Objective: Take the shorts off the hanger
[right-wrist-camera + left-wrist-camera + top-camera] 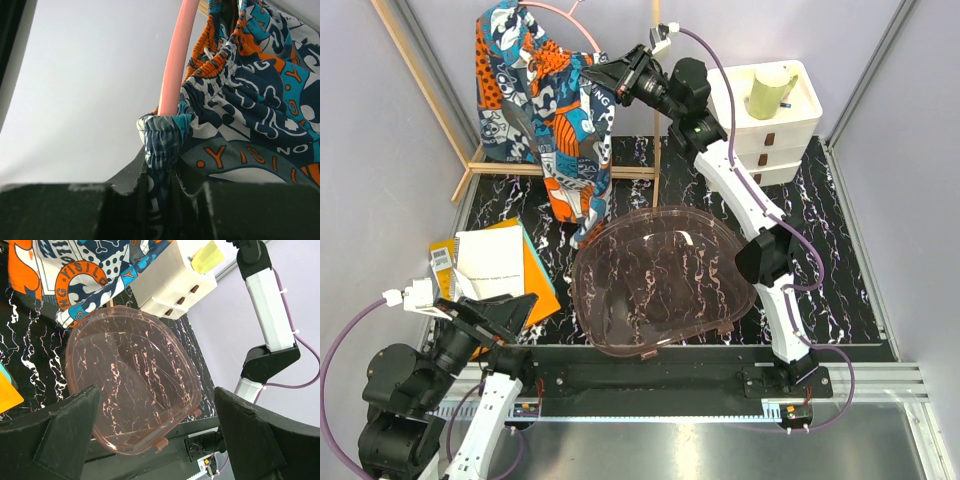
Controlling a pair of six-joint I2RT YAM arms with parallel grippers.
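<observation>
Black marbled tabletop (840, 260) (pale walls (380, 200) around) lies beneath hanging shorts (535, 110).

Right arm (750, 200) reaches far, fingers (605, 75) clamped on the shorts (535, 90); left arm (485, 420) folded near, fingers (55, 425) apart.

Thin salmon-pink wire hanger (178, 60): in the right wrist view the upper end is cut by the frame's top edge, the lower end buried in the gathered waistband of the soft blue-teal-orange printed shorts (250, 115). In the top view the shorts cover only the ends of the hanger.
</observation>
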